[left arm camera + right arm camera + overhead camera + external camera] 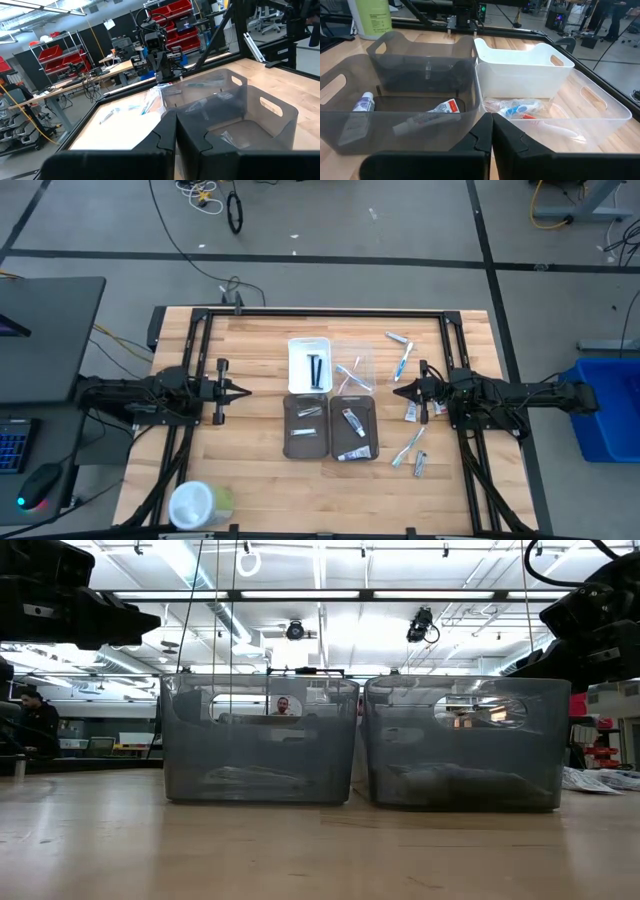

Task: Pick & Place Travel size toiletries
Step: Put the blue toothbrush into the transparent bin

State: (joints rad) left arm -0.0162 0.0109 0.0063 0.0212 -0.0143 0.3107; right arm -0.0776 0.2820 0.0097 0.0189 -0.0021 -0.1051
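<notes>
Four small trays stand mid-table. The white tray [309,364] holds thin black sticks [315,369]. Beside it, the clear tray [353,368] holds toothbrushes [519,107]. Of the two grey trays, the right one [354,428] holds white tubes [445,107] and the left one [306,426] holds slim items. More toothbrushes [404,361] and tubes [412,412] lie loose on the wood at the right. My left gripper [245,390] is shut and level to the left of the trays. My right gripper [397,391] is shut to their right, above the loose items.
A big round white-and-green container [200,502] stands at the near left corner. A black frame [320,312] runs round the table top. Bare wood lies between the left gripper and the trays and along the near edge. People show in the room beyond the table.
</notes>
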